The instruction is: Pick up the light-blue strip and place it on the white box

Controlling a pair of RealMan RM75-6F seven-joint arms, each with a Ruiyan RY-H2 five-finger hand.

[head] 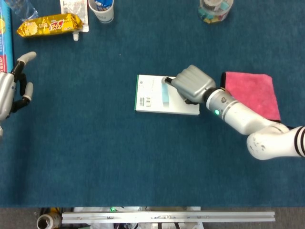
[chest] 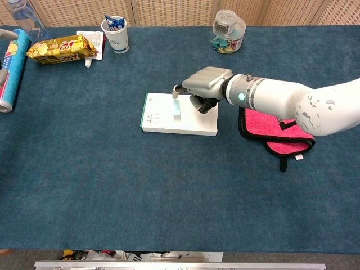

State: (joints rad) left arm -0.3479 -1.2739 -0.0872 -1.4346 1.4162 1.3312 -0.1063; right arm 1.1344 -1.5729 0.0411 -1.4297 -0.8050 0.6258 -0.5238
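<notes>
- Two robot hands show. The right robot hand (chest: 205,85) hovers over the flat white rectangular box (chest: 163,115), its fingers curled in; one fingertip reaches the far end of the light-blue strip (head: 165,93).
- Whether that fingertip pinches the strip or only touches it, I cannot tell.
- The strip lies flat on the box's lid, near its middle.
- The left robot hand (head: 12,88) sits at the tabletop's (head: 95,157) left edge, fingers apart, holding nothing.
- A pink folded cloth (head: 252,93) lies just right of the box.

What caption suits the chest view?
Right hand over the light-blue strip lying on the flat white box, blue table.
</notes>
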